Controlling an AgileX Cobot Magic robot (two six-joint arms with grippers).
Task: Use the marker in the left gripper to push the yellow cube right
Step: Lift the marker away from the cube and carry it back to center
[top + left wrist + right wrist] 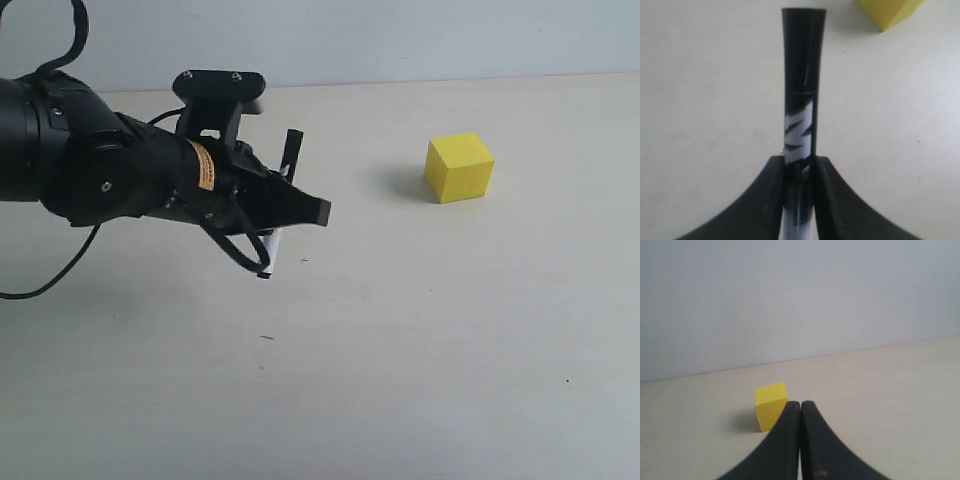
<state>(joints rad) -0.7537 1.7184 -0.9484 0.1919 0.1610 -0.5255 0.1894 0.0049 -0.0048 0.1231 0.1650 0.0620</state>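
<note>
One marker (804,75), pinched in my left hand (315,210): fingers closed down on the barrel, black end poking out past them. Further out on the counter (400,360) sits the yellow cube (460,167), off to the right and well apart from the pen. I reckon it's light and slides easy, but clip a corner and it'll spin, so I'd meet the face toward the pen square and low. The slick barrel might swivel in my grip. My right hand (800,407) is pinched shut, empty.

table (420,400): pale beige, matte | wall (420,35): plain light grey, behind
</note>
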